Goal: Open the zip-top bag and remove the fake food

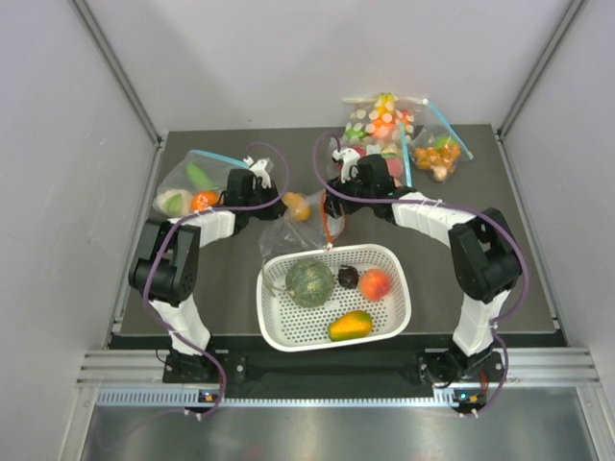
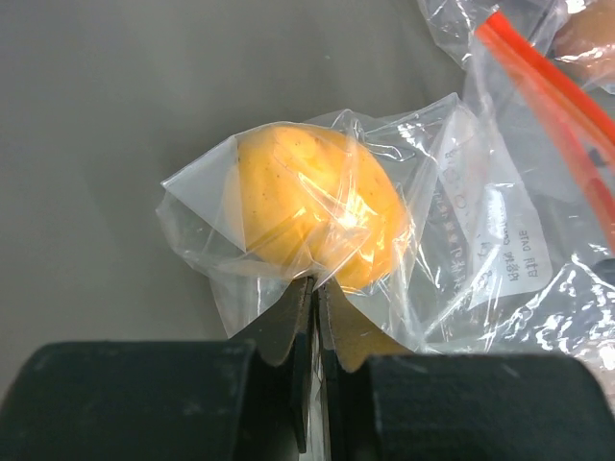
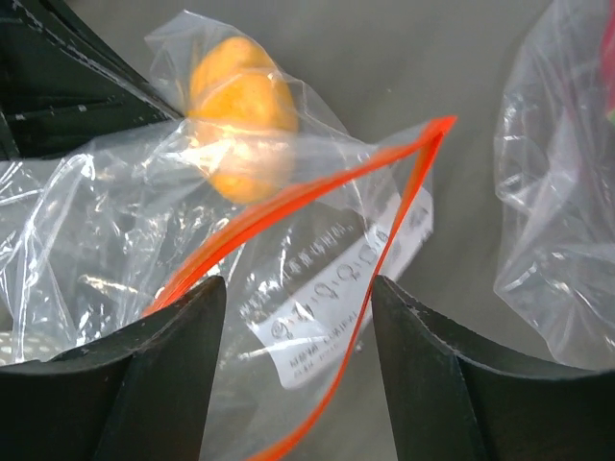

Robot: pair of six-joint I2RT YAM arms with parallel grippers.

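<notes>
The zip-top bag (image 1: 285, 233) lies crumpled behind the basket, its red-orange zip strip (image 3: 288, 206) parted into an open mouth. A small orange (image 1: 297, 206) is still inside it, and shows in the left wrist view (image 2: 307, 202) and the right wrist view (image 3: 240, 106). My left gripper (image 2: 315, 283) is shut on the bag's plastic just beside the orange. My right gripper (image 3: 298, 288) is open, its jaws on either side of the bag's open mouth without touching it. The dark green melon (image 1: 309, 281), dark piece (image 1: 348, 277), peach (image 1: 375, 284) and mango (image 1: 350, 326) lie in the white basket (image 1: 279, 327).
A blue-zipped bag of toy food (image 1: 190, 182) lies at the left by my left arm. Two more blue-zipped bags (image 1: 384, 125) (image 1: 437, 156) lie at the back right, one close to my right gripper (image 3: 567, 221). Grey walls close in the table.
</notes>
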